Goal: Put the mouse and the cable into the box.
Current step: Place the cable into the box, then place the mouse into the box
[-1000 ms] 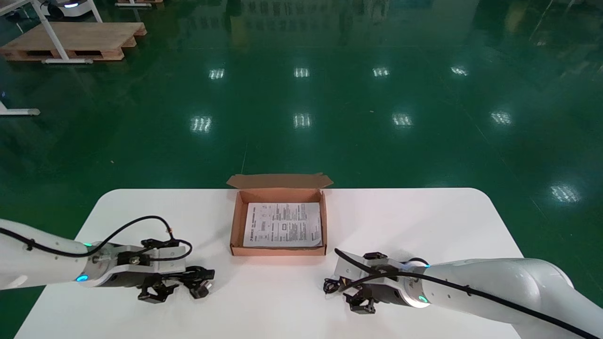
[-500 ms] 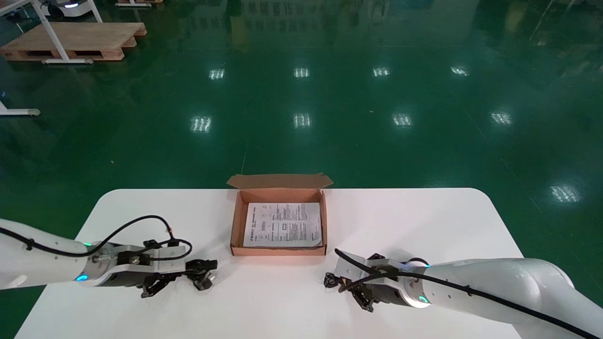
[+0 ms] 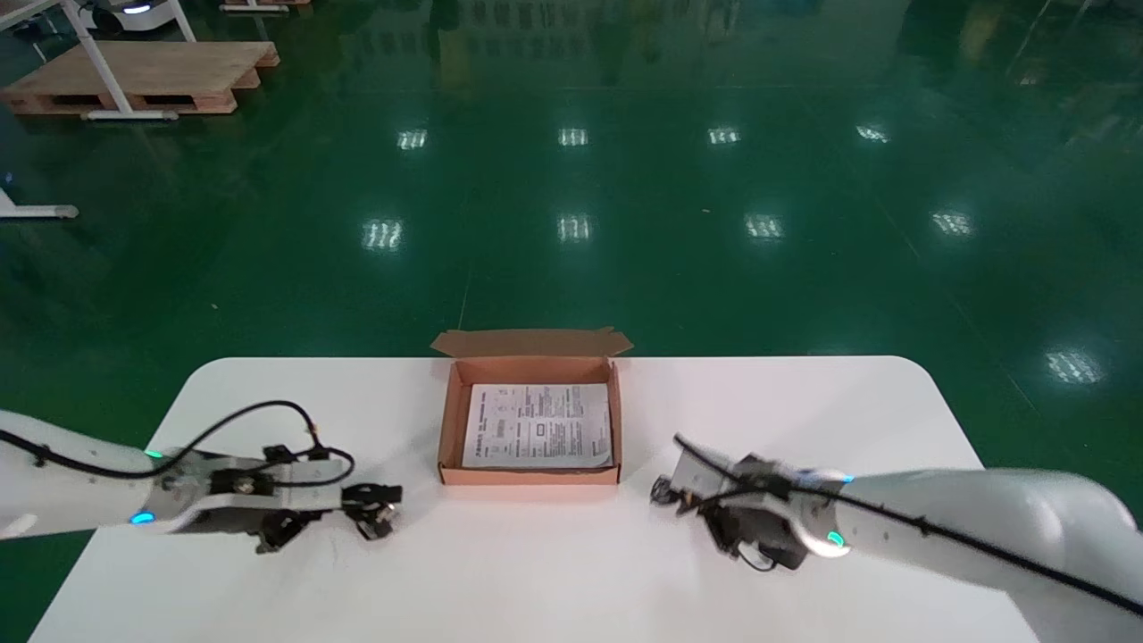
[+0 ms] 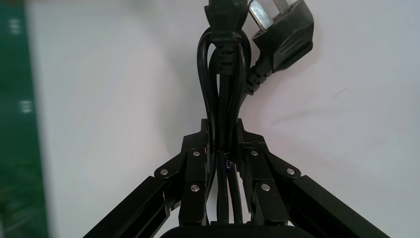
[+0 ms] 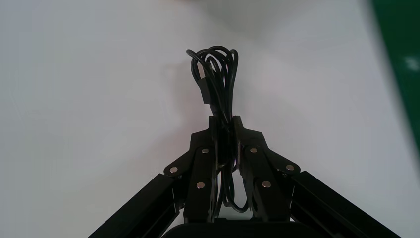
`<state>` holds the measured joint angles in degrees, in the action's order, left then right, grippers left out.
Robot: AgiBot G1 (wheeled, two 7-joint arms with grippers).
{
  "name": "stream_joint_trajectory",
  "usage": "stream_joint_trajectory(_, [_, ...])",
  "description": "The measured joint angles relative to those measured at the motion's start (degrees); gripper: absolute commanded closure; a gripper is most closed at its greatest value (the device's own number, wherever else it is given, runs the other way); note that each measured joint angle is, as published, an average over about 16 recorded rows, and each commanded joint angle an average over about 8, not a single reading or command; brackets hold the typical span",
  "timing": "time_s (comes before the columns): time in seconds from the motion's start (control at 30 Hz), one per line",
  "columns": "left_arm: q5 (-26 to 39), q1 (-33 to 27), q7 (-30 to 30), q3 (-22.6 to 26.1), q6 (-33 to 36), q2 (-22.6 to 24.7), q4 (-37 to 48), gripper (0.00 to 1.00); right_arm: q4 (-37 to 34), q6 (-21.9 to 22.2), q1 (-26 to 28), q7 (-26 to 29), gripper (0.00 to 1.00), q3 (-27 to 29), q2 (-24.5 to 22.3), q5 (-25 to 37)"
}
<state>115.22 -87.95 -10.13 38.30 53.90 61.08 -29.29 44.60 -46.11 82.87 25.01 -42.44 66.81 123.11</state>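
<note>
My left gripper [image 3: 355, 515] is at the table's front left, shut on a bundled black power cable [image 4: 221, 74]. The cable's plug [image 4: 285, 29] sticks out past the fingertips, just over the white table [image 3: 804, 411]. My right gripper [image 3: 680, 494] is at the front right, near the box's right front corner. It is shut on a thin coiled black cable [image 5: 218, 74], whose loops poke out beyond the gripper [image 5: 225, 121]. The open cardboard box [image 3: 529, 476] sits at the table's middle back with a printed sheet [image 3: 536, 427] lying flat inside. The mouse body hangs beneath my right gripper.
The box's lid flap [image 3: 529, 342] stands open at its far side. The table's front edge is out of view. Beyond the table is green floor, with a wooden pallet [image 3: 143, 76] far back left.
Both grippers went from open to shut on their cables. The right gripper then rose and moved right, away from the box. The left shifted slightly left and back with the power cable.
</note>
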Motion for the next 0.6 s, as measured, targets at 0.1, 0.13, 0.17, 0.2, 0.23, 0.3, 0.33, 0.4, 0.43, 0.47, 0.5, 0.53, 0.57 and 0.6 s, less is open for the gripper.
stream_joint_trajectory(0.1, [-1.6,-1.2,-1.7,-0.9,-0.5,0.4,-0.5,1.00,-1.9,2.7,3.6,0.9,1.00,1.5,-0.8,0.6])
stream_joint_trajectory(0.13, [-2.2,-1.5,-2.6,-1.2,-0.7,0.7,-0.6,1.00,-2.6,3.7,5.0,1.2,1.00,2.0,-1.0,0.7])
stream_joint_trajectory(0.17, [-3.0,-1.9,-3.5,-1.6,-0.9,1.1,-0.6,1.00,-3.3,4.8,6.4,1.5,1.00,2.6,-1.2,0.8])
stream_joint_trajectory(0.2, [-3.8,-2.2,-4.4,-2.0,-1.2,1.7,-0.5,1.00,-3.9,5.8,7.9,1.8,1.00,3.2,-1.4,0.9])
stream_joint_trajectory(0.23, [-4.7,-2.5,-5.4,-2.4,-1.4,2.4,-0.3,1.00,-4.5,6.8,9.4,2.0,1.00,3.8,-1.5,0.9])
stream_joint_trajectory(0.3, [-6.4,-2.9,-7.3,-3.2,-1.9,3.9,0.3,1.00,-5.6,8.5,12.1,2.3,1.00,4.8,-1.6,0.8])
stream_joint_trajectory(0.33, [-7.4,-3.1,-8.4,-3.6,-2.2,4.8,0.7,1.00,-6.0,9.4,13.6,2.4,1.00,5.3,-1.7,0.7])
stream_joint_trajectory(0.4, [-9.4,-3.2,-10.5,-4.4,-2.8,6.9,1.6,1.00,-6.8,10.8,16.1,2.6,1.00,6.3,-1.7,0.3])
stream_joint_trajectory(0.43, [-10.3,-3.3,-11.5,-4.7,-3.0,7.9,2.2,1.00,-7.1,11.5,17.3,2.6,1.00,6.7,-1.7,0.1])
stream_joint_trajectory(0.47, [-11.1,-3.3,-12.5,-5.1,-3.3,8.9,2.7,1.00,-7.4,12.0,18.3,2.7,1.00,7.0,-1.7,0.0])
stream_joint_trajectory(0.5, [-11.9,-3.2,-13.3,-5.3,-3.6,9.9,3.2,1.00,-7.7,12.4,19.2,2.7,1.00,7.3,-1.7,-0.2])
stream_joint_trajectory(0.53, [-12.5,-3.2,-14.2,-5.5,-3.8,10.8,3.7,1.00,-7.9,12.8,20.0,2.7,1.00,7.6,-1.6,-0.4])
stream_joint_trajectory(0.57, [-13.1,-3.1,-14.9,-5.7,-4.1,11.6,4.2,1.00,-8.1,13.1,20.6,2.8,1.00,7.8,-1.6,-0.6])
stream_joint_trajectory(0.6, [-13.5,-3.1,-15.5,-5.9,-4.3,12.3,4.7,1.00,-8.2,13.3,21.2,2.8,1.00,8.0,-1.5,-0.7])
